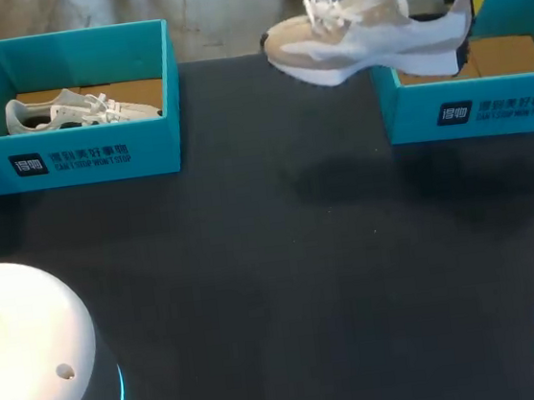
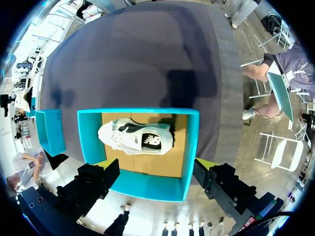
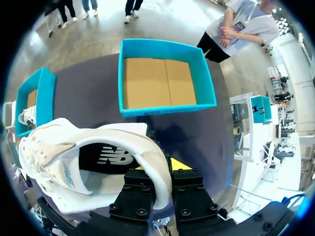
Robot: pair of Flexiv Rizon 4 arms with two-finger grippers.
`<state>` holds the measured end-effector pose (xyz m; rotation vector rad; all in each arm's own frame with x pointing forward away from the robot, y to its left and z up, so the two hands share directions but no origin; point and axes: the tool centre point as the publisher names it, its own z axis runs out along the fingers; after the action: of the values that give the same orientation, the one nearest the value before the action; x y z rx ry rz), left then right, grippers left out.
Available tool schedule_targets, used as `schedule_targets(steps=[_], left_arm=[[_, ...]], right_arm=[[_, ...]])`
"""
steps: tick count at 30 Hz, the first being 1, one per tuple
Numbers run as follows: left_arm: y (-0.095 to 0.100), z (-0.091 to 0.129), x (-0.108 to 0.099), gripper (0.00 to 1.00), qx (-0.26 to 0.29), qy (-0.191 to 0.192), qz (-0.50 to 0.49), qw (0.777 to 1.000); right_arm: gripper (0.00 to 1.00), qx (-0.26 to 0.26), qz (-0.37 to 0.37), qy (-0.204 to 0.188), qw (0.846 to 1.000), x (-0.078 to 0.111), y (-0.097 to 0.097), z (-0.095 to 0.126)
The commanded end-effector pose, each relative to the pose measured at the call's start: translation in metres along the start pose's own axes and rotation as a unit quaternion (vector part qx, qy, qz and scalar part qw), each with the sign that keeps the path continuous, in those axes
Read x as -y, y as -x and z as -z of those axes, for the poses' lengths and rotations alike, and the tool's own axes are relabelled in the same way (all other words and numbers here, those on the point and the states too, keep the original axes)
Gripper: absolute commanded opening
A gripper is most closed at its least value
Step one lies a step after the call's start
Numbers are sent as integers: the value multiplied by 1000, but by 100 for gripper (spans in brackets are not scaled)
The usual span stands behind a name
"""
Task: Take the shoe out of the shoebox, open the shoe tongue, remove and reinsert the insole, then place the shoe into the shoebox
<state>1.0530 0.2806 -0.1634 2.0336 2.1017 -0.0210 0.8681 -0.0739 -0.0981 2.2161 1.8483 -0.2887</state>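
A white and beige shoe hangs in the air above the table, toe pointing left, beside the right teal shoebox. My right gripper is shut on its heel. In the right wrist view the heel collar is pinched between the fingers of the right gripper, and the empty right shoebox lies ahead. My left gripper hovers open above the left teal shoebox. A second white shoe lies inside that box on its side.
The left shoebox with its shoe stands at the back left of the dark table. Two white arm bases sit at the front corners.
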Motion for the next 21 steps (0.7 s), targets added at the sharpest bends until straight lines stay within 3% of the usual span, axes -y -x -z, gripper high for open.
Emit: schedule_targets(steps=[1, 3, 4, 6, 7, 10, 21], left_arm=[[0, 0, 1, 100, 0, 1, -1, 1000], [0, 0, 1, 100, 0, 1, -1, 1000], [0, 0, 1, 100, 0, 1, -1, 1000], [0, 0, 1, 100, 0, 1, -1, 1000], [0, 0, 1, 100, 0, 1, -1, 1000], [0, 0, 1, 100, 0, 1, -1, 1000], [0, 0, 1, 100, 0, 1, -1, 1000]], right_arm=[[0, 8, -3, 103, 995, 29, -6, 6], [0, 8, -3, 103, 995, 33, -8, 6], [0, 12, 1, 107, 994, 46, -17, 5], [0, 11, 2, 107, 994, 50, -20, 5], [0, 16, 5, 110, 994, 62, -29, 4], [0, 18, 6, 114, 993, 75, -40, 4], [0, 22, 10, 120, 992, 92, -79, -15]])
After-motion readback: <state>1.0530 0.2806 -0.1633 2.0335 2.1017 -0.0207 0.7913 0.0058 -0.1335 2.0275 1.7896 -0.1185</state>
